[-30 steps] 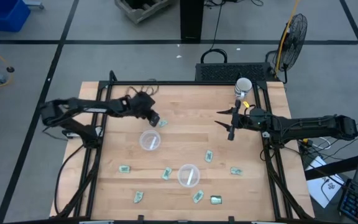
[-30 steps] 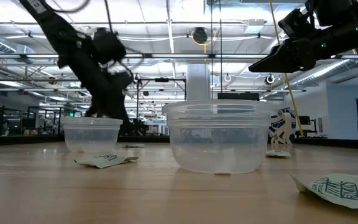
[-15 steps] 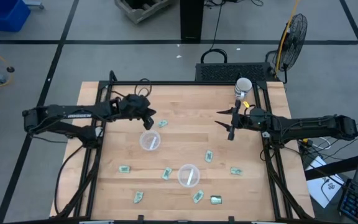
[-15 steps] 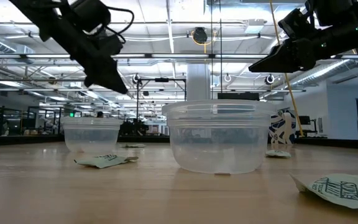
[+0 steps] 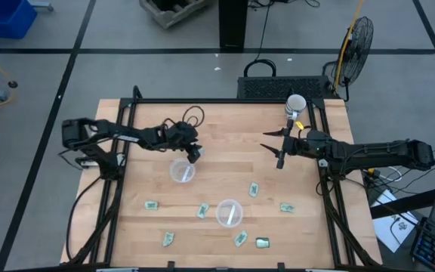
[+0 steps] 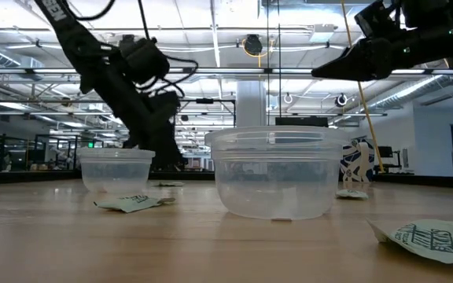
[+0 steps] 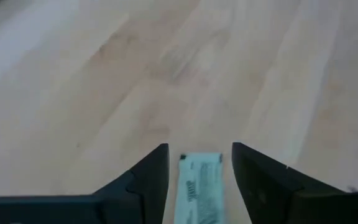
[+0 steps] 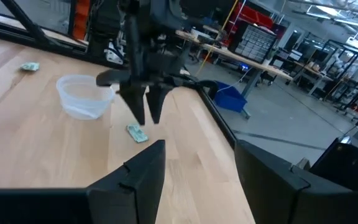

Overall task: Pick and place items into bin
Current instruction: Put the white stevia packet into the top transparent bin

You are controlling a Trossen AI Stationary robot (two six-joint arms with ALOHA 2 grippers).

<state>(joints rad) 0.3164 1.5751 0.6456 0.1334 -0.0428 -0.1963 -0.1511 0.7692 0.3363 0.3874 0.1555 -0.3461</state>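
Several small light-green packets lie flat on the wooden table (image 5: 225,121). One packet (image 7: 199,186) lies just past the far side of a clear cup (image 5: 182,171). My left gripper (image 5: 195,153) points down over this packet, open, one finger on either side of it with a gap on both sides. From the right wrist view, its fingertips (image 8: 146,117) hang a little above the packet (image 8: 137,133). Toward the table's right side, my right gripper (image 5: 273,149) stands open and raised, with nothing between its fingers.
A second clear cup (image 5: 229,213) stands nearer the front edge, with packets (image 5: 202,211) (image 5: 253,189) (image 5: 285,206) (image 5: 240,239) scattered around it. A white mug (image 5: 296,102) stands at the far right corner. A black frame (image 5: 119,189) runs along the table's sides.
My left gripper rose and drew back toward the table's left edge. It then came back down over the packet beside the far cup. The packet has stayed on the table. My right gripper has risen slightly.
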